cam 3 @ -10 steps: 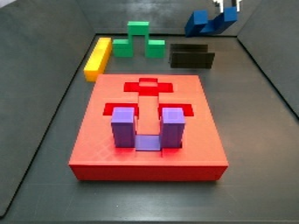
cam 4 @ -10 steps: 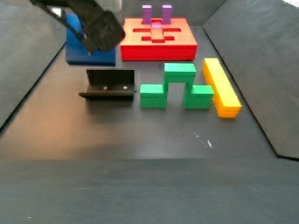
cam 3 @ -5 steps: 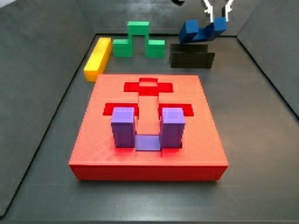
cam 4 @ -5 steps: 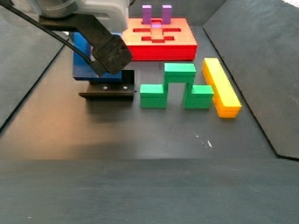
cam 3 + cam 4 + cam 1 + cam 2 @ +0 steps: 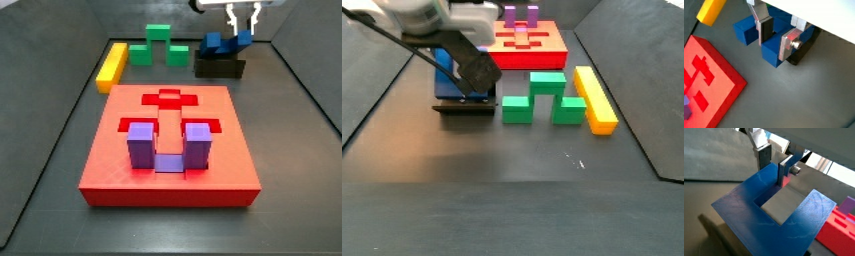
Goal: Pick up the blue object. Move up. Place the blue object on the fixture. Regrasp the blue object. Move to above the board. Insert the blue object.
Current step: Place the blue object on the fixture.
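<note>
In a side view, the long yellow bar [image 5: 112, 63] lies at ten o'clock of the large red slotted board [image 5: 170, 146], the green stepped block [image 5: 163, 44] at twelve, the low black fixture [image 5: 221, 66] at one. The dark blue U-shaped block [image 5: 225, 44] is just above the fixture, one prong pinched by the gripper [image 5: 775, 37], closed around it.

Gripper [image 5: 777, 36] points down at far end of floor, fingers [image 5: 787, 166] close together w/ a blue piece between; arm [image 5: 416, 20] angles in from above.
</note>
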